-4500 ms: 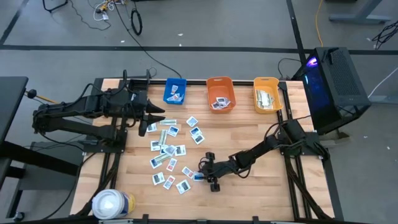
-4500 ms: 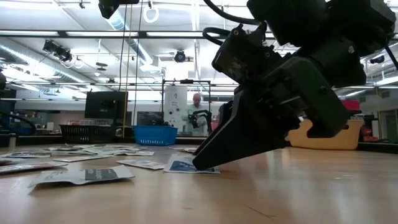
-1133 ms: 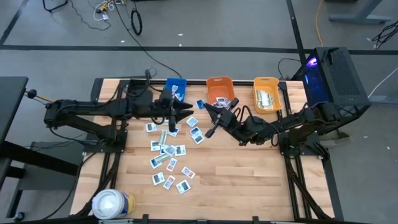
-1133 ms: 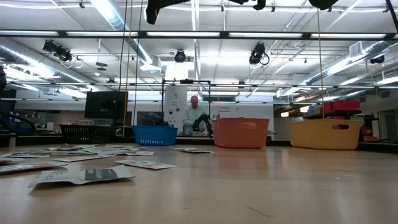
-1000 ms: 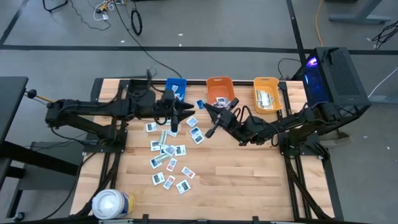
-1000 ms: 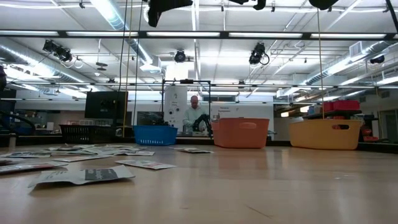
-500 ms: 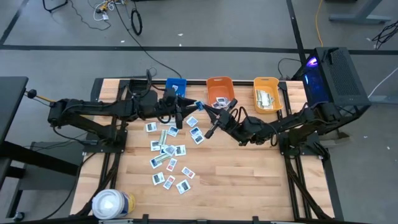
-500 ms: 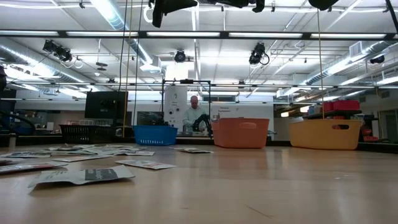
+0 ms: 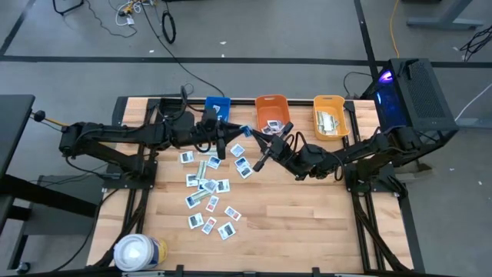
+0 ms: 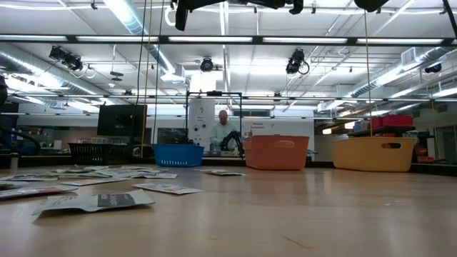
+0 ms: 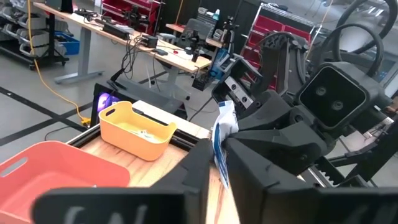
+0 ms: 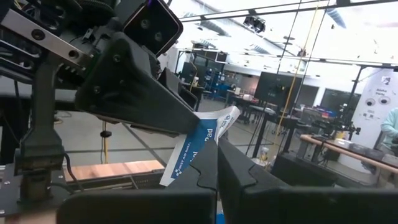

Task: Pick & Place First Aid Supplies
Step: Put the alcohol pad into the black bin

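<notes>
Packet (image 12: 200,148), white with blue print, is hanging in mid-air between the two grippers, above the table's far half and just short of the bins. The left wrist view is showing it nearly edge-on and the right one its printed face, slightly curled, flat and thin, so it is likely to flex if one side lets go late. The right gripper (image 9: 258,135) is pinching it between fingers pressed together on its lower edge, while the left gripper (image 9: 229,132) is closing on the same packet from the opposite side, its fingers meeting the upper part; a handover between the arms appears to be under way.

Progress is partial. The blue bin (image 9: 217,112), the orange bin (image 9: 271,116) and the yellow bin (image 9: 330,117) are each already holding a few supplies, the yellow one carrying pale strips. Well over a dozen loose packets (image 9: 209,185) are lying scattered on the table (image 9: 307,223) in front of the left arm, some overlapping, most white with blue or red print, so the greater share of the sorting seems to be left.

A large tub with a white lid (image 9: 138,253) is standing at the near left corner, well apart from the work. A person is showing far behind the table in the low view.
</notes>
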